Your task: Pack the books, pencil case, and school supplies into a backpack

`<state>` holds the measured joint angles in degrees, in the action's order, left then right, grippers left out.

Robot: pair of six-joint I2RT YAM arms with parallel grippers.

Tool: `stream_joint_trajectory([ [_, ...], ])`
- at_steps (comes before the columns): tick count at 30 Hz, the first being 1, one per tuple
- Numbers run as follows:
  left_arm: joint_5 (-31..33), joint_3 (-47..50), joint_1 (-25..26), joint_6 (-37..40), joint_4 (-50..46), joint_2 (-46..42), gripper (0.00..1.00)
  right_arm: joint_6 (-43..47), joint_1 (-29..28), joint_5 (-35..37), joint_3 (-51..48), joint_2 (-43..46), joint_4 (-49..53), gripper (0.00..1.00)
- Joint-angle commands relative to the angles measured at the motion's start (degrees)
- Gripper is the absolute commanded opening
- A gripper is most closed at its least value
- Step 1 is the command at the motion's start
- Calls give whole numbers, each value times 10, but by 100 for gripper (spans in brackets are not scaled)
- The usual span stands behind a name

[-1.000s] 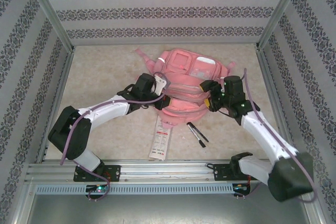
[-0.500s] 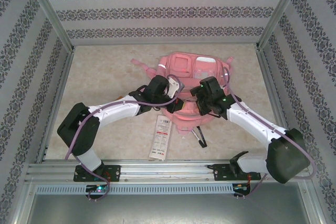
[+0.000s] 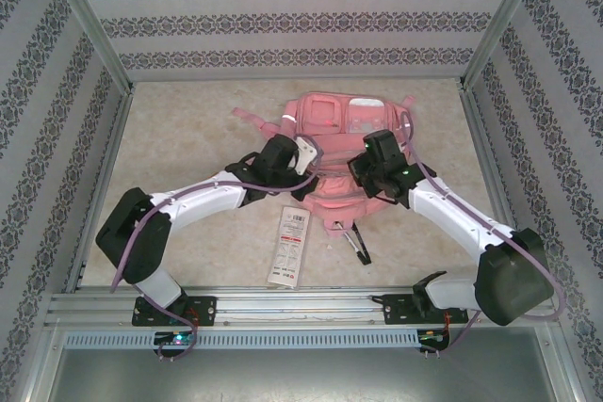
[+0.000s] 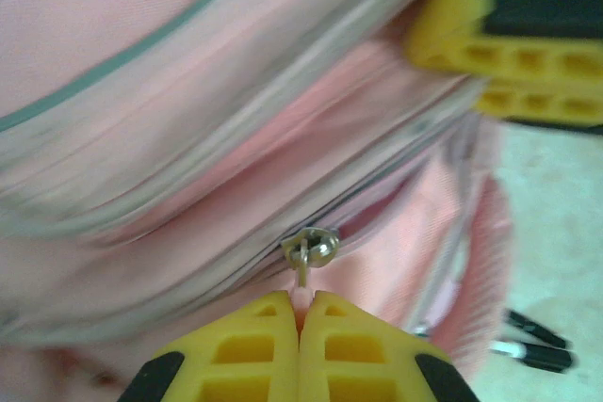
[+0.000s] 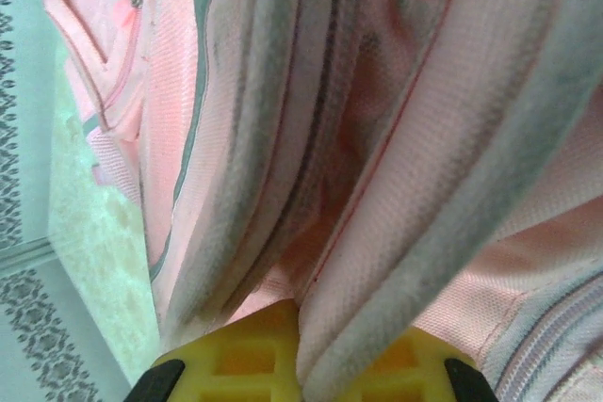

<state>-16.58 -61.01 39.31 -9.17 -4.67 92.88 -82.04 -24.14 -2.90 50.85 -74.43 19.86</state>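
The left claw (image 4: 301,313) is pinched fully closed on the small metal zipper pull (image 4: 309,249) of the pink backpack (image 3: 334,124), which lies toward the back of the tabletop (image 3: 179,138). The white pencil case (image 3: 291,249) lies just in front of the backpack, with two black pens (image 3: 357,244) to its right. The right claw (image 5: 300,350) is clamped on a fold of backpack fabric.
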Motion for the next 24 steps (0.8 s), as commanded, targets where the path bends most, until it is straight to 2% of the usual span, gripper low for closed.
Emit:
stream_joint_trajectory([
  [1,119,29,-78,20,-24,-29,0,56,42,-50,8,25,-10,0],
  [5,120,22,-141,23,-26,3,0,84,78,-140,18,14,-17,0],
  [8,89,-14,-178,19,-34,48,0,118,98,-212,37,2,-21,0],
  [19,39,-164,-219,43,-62,171,0,214,141,-358,74,-1,11,0],
  [24,8,-251,-231,54,-127,251,0,211,142,-374,70,-11,2,0],
])
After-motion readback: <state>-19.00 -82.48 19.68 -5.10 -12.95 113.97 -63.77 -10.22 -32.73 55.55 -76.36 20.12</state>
